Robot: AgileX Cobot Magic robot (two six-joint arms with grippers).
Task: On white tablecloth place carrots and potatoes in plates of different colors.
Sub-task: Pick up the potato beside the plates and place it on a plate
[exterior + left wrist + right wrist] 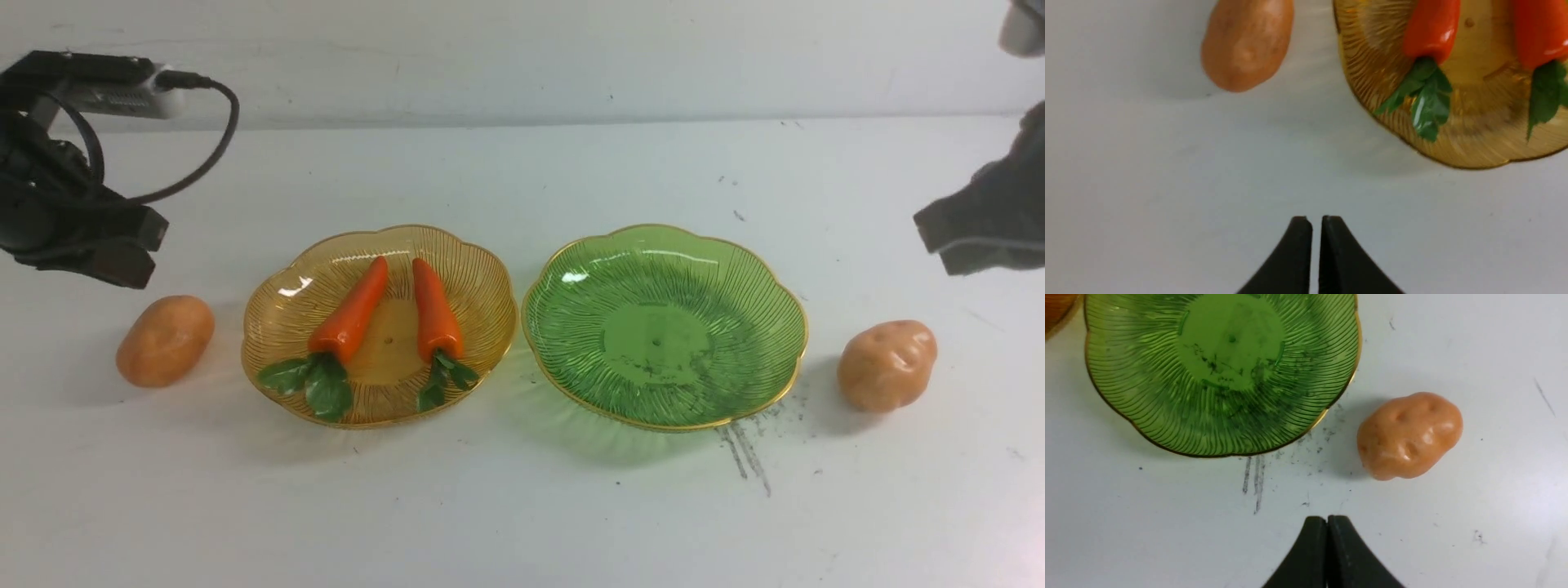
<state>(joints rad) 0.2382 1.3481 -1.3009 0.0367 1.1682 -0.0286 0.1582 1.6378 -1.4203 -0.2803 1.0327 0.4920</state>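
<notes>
Both carrots (351,314) are lying in the yellow plate (483,304), and the green plate (665,351) is waiting empty. The right gripper (1327,517) is hanging pinched tight and holding nothing, and the right potato (887,365) is sitting on the white tablecloth (522,506) below it, a bit toward the green plate, long side lying crossways. The left gripper (1310,219) is showing just a thin crack and holding nothing, with the left potato (165,340) lying slanted just under it, so each arm is nearest its own potato.
</notes>
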